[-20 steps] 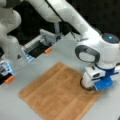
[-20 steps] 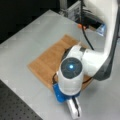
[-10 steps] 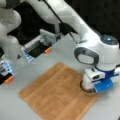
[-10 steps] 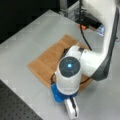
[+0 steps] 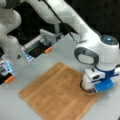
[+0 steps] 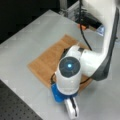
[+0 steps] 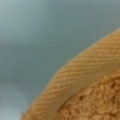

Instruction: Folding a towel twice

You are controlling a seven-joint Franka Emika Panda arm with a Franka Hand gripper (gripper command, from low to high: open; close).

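Lying flat and unfolded on the grey table, the orange-brown towel shows no crease or doubled layer in both front views, so neither of the two folds appears done. The gripper is pressed low over the towel's right corner in a front view, and sits at the towel's near edge in a front view; across the last second it has barely moved, settling only slightly while the cloth stays where it was. Whether its fingers are spread or clenched on the fabric cannot be told. The wrist view is filled by the towel's woven border band and terry pile, very close, with bare table beyond. Orange-tipped fixtures stand at the far left, well apart.
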